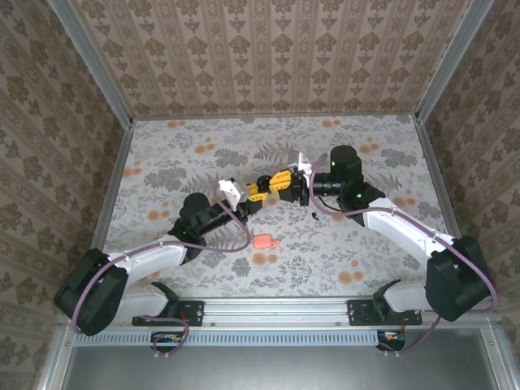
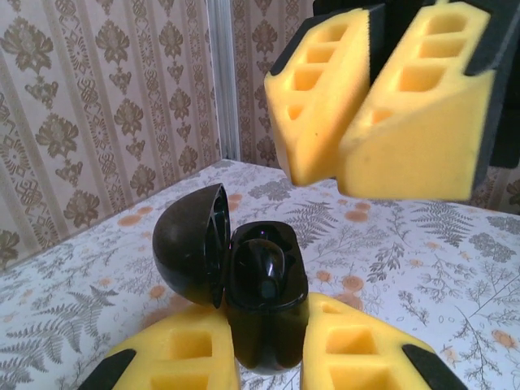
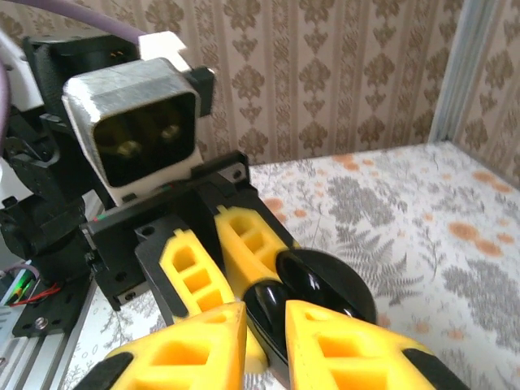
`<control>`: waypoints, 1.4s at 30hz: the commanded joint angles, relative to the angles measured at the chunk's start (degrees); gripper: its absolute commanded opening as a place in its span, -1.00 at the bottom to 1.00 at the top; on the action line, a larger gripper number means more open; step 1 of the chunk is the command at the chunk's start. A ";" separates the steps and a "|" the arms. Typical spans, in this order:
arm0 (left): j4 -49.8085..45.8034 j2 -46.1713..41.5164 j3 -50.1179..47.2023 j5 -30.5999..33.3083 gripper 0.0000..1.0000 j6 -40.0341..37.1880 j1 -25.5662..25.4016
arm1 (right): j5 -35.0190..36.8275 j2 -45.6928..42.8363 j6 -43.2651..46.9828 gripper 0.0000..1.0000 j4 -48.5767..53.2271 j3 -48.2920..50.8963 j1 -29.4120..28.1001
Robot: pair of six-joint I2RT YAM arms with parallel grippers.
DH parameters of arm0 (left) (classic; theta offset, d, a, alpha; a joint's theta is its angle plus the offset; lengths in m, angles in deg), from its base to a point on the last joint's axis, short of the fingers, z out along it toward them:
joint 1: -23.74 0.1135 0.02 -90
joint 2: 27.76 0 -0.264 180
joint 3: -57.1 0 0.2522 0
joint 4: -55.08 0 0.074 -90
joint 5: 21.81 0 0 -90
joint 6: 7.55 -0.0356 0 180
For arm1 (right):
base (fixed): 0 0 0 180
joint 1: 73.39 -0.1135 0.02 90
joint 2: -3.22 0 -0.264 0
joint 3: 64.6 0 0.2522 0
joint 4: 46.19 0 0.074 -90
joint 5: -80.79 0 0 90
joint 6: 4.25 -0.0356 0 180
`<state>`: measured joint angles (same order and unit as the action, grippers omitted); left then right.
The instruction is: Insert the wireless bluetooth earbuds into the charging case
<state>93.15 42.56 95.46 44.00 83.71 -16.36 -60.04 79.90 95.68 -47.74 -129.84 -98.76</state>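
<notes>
Salmon-pink case (image 1: 262,240) lies on the table (image 1: 179,154), about mid-width and closer to the near edge than either gripper. It is well apart from both sets of jaws, and nothing touches it. From above it is too small to tell whether the lid is up or down.

A tiny black bit (image 1: 314,215) lies on the table right of the pink case, near the right arm. It is too small to identify.

Both arms meet over the table's middle. The left gripper (image 2: 268,341) is clamped on a black lidded box (image 2: 264,284), a glossy rounded thing. Its yellow foam fingers (image 2: 191,353) press the lower body from both sides. The box stands upright in the grip, raised off the table. Its hinged lid (image 2: 191,244) is swung open to the left, and the shiny inside of the body is exposed.

The right gripper (image 2: 366,162) hangs just above and beyond the open box, tips pointing sideways toward it. Its jaws are a narrow crack apart. In the right wrist view the box sits right at that gap, but in the left wrist view the tips look clear of it. I cannot tell if anything small is pinched between the right jaws.
</notes>
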 commanded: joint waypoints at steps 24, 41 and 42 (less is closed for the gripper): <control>-10.86 -7.22 -5.88 7.35 -0.85 -2.31 0.06 | 32.99 29.85 -4.09 -0.09 72.53 -45.08 6.19; -13.12 -8.84 -6.49 8.44 -0.85 -2.56 0.34 | 43.66 41.30 -0.36 0.04 85.74 -44.87 4.32; -13.10 -8.97 -6.49 8.45 -0.85 -2.50 0.26 | 43.88 41.79 -0.46 0.05 85.71 -44.53 4.10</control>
<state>80.19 34.78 89.58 51.83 82.37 -16.31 -18.88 119.88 94.55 34.20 -175.76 -93.80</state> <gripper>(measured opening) 0.176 0.521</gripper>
